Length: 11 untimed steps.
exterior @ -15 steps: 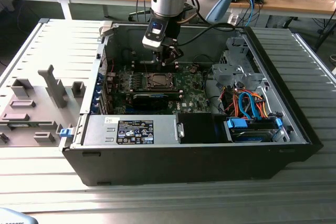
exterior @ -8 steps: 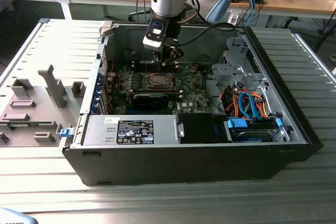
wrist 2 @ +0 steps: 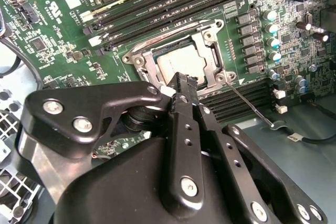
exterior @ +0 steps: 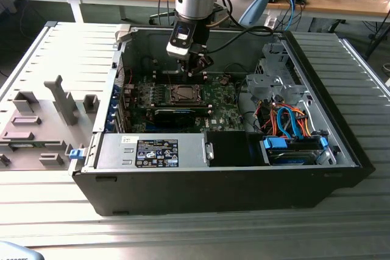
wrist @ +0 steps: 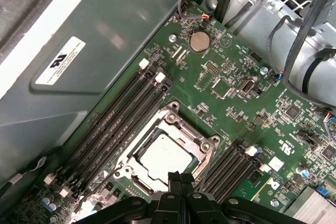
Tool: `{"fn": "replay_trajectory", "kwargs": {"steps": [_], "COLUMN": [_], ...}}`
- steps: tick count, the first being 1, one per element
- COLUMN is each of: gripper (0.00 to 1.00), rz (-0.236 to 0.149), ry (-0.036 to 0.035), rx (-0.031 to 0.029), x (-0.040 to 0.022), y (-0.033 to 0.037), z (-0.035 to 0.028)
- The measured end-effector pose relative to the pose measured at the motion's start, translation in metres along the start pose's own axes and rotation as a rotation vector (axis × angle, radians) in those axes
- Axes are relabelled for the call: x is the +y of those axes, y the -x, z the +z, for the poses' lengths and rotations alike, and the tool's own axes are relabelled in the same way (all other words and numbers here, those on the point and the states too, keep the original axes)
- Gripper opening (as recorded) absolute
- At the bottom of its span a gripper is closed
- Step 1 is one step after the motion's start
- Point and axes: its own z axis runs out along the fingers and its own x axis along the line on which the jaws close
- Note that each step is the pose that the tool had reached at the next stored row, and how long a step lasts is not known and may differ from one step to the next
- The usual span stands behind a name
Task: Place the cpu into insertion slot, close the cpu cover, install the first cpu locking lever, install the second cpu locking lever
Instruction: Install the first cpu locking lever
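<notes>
While the arm hung over the opened computer case [exterior: 341, 150], the gripper [wrist: 180, 178] sat just above the insertion slot [wrist: 166, 149], its two black fingers [wrist 2: 184, 90] pressed together with nothing between them. The cpu [wrist: 164, 154] already lay in the slot, its pale metal face showing through the square window of the cpu cover [wrist: 209, 146], which appeared folded down over it in both wrist views. A thin wire locking lever [wrist 2: 251, 105] stuck out from one corner of the socket across the green motherboard [wrist: 252, 108], seemingly not yet latched, though I could not tell whether any lever was seated under its hook. The risk, as I judged it, lay in how close the fingertips were to the frame: a descent slightly off line could have scraped the cover or pressed on the chip face, and a slip off the springy lever could have driven the tips into the memory slots [wrist: 126, 114] or the small capacitors [wrist 2: 273, 30] beside the socket. An unseated cover would also have made any lever push bind.
</notes>
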Motion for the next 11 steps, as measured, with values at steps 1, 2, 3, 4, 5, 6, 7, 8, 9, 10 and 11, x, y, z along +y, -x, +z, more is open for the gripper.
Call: {"fn": "replay_trajectory", "kwargs": {"steps": [1,2,3,4,5,6,7,8,9,10,11], "gripper": [0.11,0.11,0.11,0.11,0.11,0.11,0.11,0.11,0.11,0.11,0.11], "rz": [-0.003,-0.005,-0.006,-0.008,-0.010,-0.012,-0.014,-0.016,-0.019,-0.021,-0.022], "ry": [0.0001,0.0001,0.0001,0.0001,0.0001,0.0003,0.0003,0.0002,0.0002,0.0002,0.0002], "rx": [-0.0001,-0.0001,-0.0001,-0.0002,-0.0003,-0.0002,-0.0003,-0.0004,-0.0004,-0.0005,-0.0005], "x": [0.0000,0.0000,0.0000,0.0000,0.0000,0.0000,0.0000,0.0000,0.0000,0.0000,0.0000], "y": [0.0000,0.0000,0.0000,0.0000,0.0000,0.0000,0.0000,0.0000,0.0000,0.0000,0.0000], "z": [0.0000,0.0000,0.0000,0.0000,0.0000,0.0000,0.0000,0.0000,0.0000,0.0000,0.0000]}}
